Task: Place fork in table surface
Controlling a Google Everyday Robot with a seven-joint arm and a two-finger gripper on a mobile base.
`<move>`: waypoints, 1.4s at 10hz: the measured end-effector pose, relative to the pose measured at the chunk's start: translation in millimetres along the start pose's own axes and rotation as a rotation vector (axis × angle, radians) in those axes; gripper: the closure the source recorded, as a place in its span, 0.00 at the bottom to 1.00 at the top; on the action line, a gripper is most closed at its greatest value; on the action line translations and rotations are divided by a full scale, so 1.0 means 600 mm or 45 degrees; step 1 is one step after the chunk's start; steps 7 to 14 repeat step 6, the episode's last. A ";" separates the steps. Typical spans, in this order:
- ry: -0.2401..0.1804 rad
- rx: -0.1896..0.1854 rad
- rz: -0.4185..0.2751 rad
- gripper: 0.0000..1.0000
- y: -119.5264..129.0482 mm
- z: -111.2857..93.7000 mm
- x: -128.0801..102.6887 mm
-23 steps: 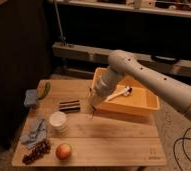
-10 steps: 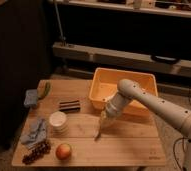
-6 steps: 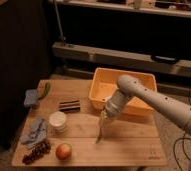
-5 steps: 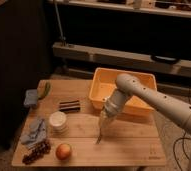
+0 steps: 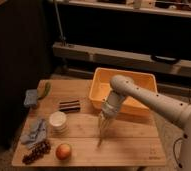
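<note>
Starting at the left edge of the table surface [image 5: 134,145], a blue-grey pad [image 5: 30,97] lies at the far corner with a green item [image 5: 46,89] just beside it. Nearer the front, a crumpled blue cloth [image 5: 35,131] sits at the left side, and a bunch of dark grapes [image 5: 36,151] lies at the front-left corner. A white round container [image 5: 57,121] stands upright to the right of the cloth. In front of it, an apple [image 5: 63,151] rests near the front edge. Behind the container, a dark flat packet [image 5: 69,105] lies on the slats.

At mid-table, the gripper [image 5: 104,125] points down at a slant over the wood, just in front of the yellow-orange bin [image 5: 100,86]. Its fingers are spread apart and no longer closed on the fork [image 5: 100,138]. The fork has been let go, with its lower end at or just above the table surface; contact cannot be confirmed. The fork is well apart from the apple and the container.

The bin sits at the far-right part of the table. The pale arm [image 5: 154,102] passes over the bin's front wall from the right side of the view down to the gripper.
</note>
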 end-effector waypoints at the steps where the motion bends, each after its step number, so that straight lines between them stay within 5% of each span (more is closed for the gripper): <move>1: 0.002 -0.001 0.005 0.20 0.000 0.000 0.000; 5: 0.018 0.040 0.020 0.20 -0.002 -0.006 0.001; 14: 0.019 0.040 0.021 0.20 0.000 -0.006 0.000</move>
